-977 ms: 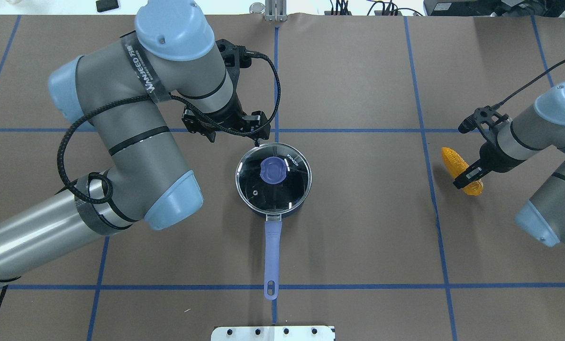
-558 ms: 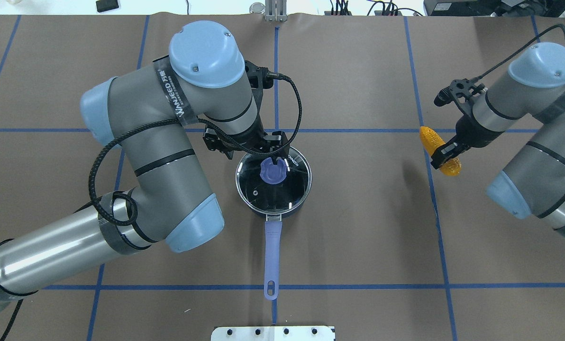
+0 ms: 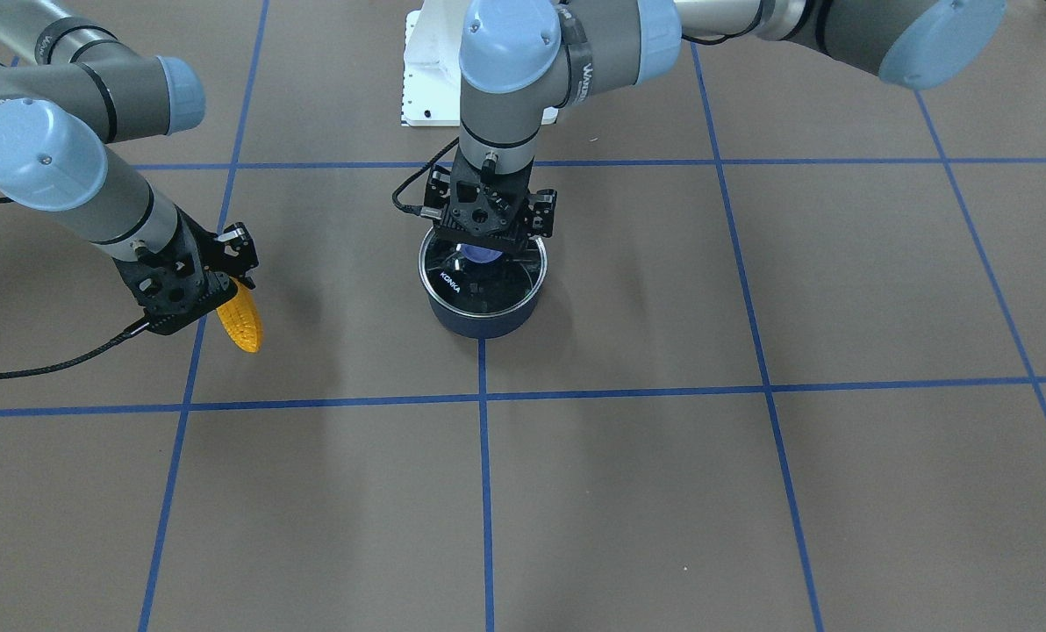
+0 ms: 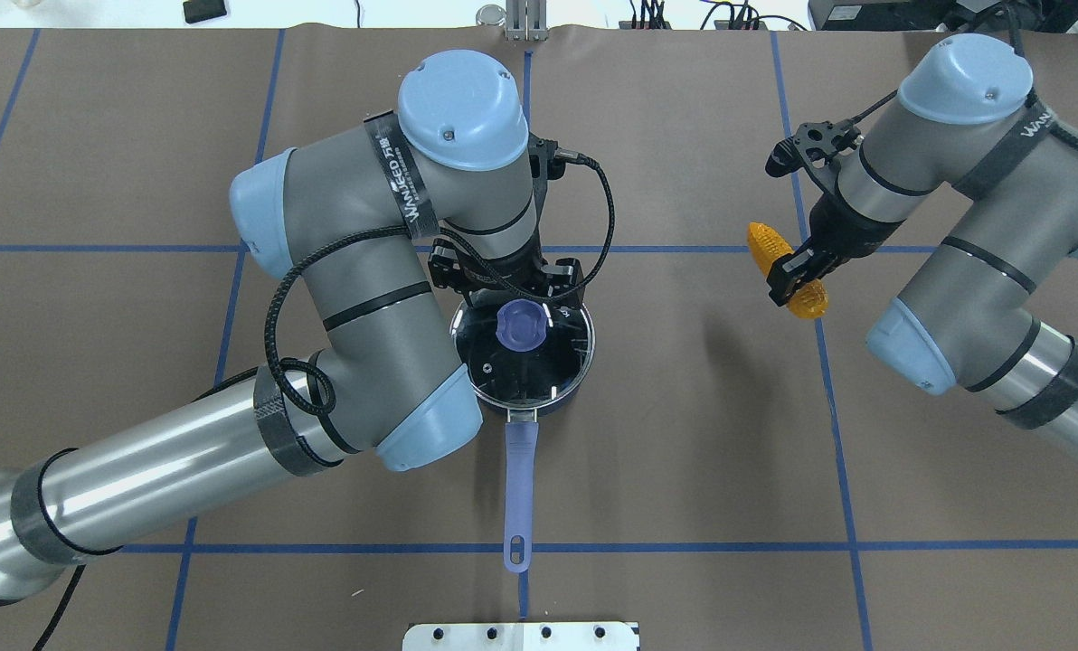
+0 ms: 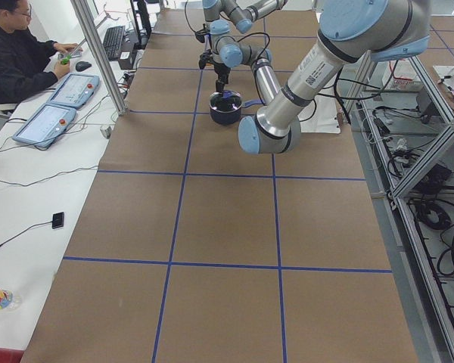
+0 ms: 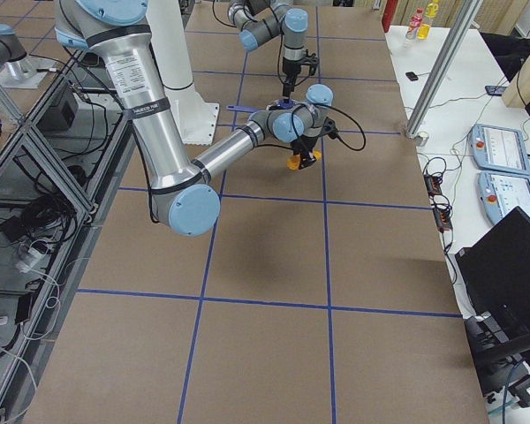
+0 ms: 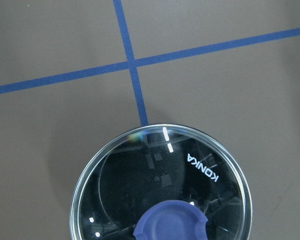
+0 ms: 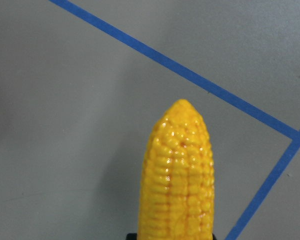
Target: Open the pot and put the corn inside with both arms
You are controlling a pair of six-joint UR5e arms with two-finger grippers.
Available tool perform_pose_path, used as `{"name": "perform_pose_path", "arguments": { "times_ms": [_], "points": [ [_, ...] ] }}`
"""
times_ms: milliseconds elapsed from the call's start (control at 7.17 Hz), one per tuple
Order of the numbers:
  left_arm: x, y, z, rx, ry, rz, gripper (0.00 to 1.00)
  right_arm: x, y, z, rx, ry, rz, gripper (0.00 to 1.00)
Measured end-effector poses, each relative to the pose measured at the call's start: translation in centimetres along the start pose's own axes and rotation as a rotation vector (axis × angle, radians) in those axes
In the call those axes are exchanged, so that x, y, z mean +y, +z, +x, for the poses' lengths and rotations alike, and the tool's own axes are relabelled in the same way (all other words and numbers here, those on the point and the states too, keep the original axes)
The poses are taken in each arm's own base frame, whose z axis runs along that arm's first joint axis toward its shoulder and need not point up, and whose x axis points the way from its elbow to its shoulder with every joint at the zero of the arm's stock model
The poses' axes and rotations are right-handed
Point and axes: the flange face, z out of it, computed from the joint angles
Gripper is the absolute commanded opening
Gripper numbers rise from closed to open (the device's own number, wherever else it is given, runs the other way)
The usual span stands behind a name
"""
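Observation:
The dark navy pot [image 4: 521, 470] stands mid-table with its lavender handle toward the robot; it also shows in the front view [image 3: 479, 323]. The glass lid [image 4: 503, 366] with a purple knob [image 4: 521, 325] lies on it, and fills the lower part of the left wrist view [image 7: 140, 185]. My left gripper [image 4: 514, 291] hangs just above the far side of the knob, open, touching nothing; its fingers are mostly hidden under the wrist. My right gripper [image 4: 792, 273] is shut on the yellow corn [image 4: 765, 246], held in the air to the pot's right [image 3: 240, 325] [image 8: 180, 170].
Blue tape lines grid the brown table. A white mounting plate [image 4: 521, 636] sits at the near table edge behind the pot handle. An operator [image 5: 15, 53] sits at a side desk beyond the table.
My left arm has swung right and brought its gripper from beside the pot to over the lid knob. My right arm has lifted the corn off the table and carried it left.

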Motion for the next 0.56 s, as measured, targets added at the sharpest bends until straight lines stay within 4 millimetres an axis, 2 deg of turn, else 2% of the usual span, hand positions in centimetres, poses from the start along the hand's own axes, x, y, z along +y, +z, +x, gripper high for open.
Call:
{"name": "perform_pose_path", "arguments": {
  "times_ms": [558],
  "points": [
    [0.4,2.1,0.6,-0.006,0.009,-0.005,0.98,-0.1,0.4,-0.9,0.0,-0.009,-0.004,0.26]
  ]
}}
